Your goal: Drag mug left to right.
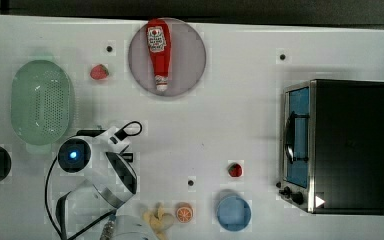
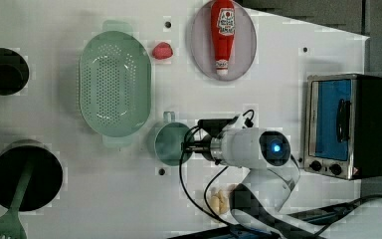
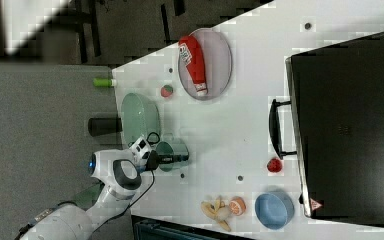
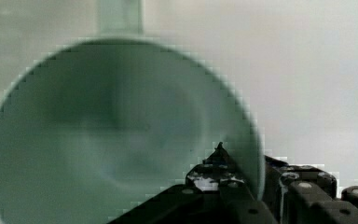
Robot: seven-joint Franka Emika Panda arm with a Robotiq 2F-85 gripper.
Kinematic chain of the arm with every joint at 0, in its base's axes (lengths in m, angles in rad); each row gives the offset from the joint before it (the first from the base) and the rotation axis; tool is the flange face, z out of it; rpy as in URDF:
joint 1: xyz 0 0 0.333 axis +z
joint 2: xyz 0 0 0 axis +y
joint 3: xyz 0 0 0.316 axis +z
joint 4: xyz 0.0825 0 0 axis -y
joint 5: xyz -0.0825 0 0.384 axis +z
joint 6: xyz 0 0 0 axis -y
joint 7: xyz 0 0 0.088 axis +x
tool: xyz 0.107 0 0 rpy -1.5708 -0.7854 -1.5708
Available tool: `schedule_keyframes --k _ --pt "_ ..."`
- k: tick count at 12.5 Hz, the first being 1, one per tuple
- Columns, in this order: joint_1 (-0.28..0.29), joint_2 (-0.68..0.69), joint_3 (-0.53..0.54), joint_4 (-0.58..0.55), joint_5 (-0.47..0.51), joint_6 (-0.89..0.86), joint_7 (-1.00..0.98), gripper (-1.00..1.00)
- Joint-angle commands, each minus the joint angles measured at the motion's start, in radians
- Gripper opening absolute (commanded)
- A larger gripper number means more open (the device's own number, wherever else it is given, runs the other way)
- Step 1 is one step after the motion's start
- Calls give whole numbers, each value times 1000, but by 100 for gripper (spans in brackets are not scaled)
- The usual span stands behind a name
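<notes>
The mug (image 2: pixel 170 144) is pale mint green and stands upright on the white table, just past the left view's right end of the green strainer (image 2: pixel 114 82), with its handle (image 2: pixel 168 117) toward the back. My gripper (image 4: pixel 254 164) is shut on the mug (image 4: pixel 112 140): one finger (image 4: pixel 220 156) is inside the wall, the other outside. It holds the rim on the left view's right side, where the gripper (image 2: pixel 187 148) meets it. In the right view the mug (image 3: pixel 166 149) sits under my hand. In the top view the arm (image 1: pixel 75 155) covers the mug.
A ketchup bottle (image 1: pixel 158 52) lies on a grey plate (image 1: pixel 190 60) at the back. A toaster oven (image 1: pixel 340 145) fills the top view's right. A red fruit (image 1: pixel 235 170), blue dish (image 1: pixel 233 212), orange slice (image 1: pixel 184 213) and pale food pieces (image 1: pixel 159 219) lie between.
</notes>
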Motion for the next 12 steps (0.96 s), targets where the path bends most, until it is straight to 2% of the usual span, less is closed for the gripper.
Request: schedule_keyframes --k 1,12 --pt "-77 -23 -13 9 -5 2 -12 -65" --pt "-310 -43 -14 -4 4 -73 -336 -65"
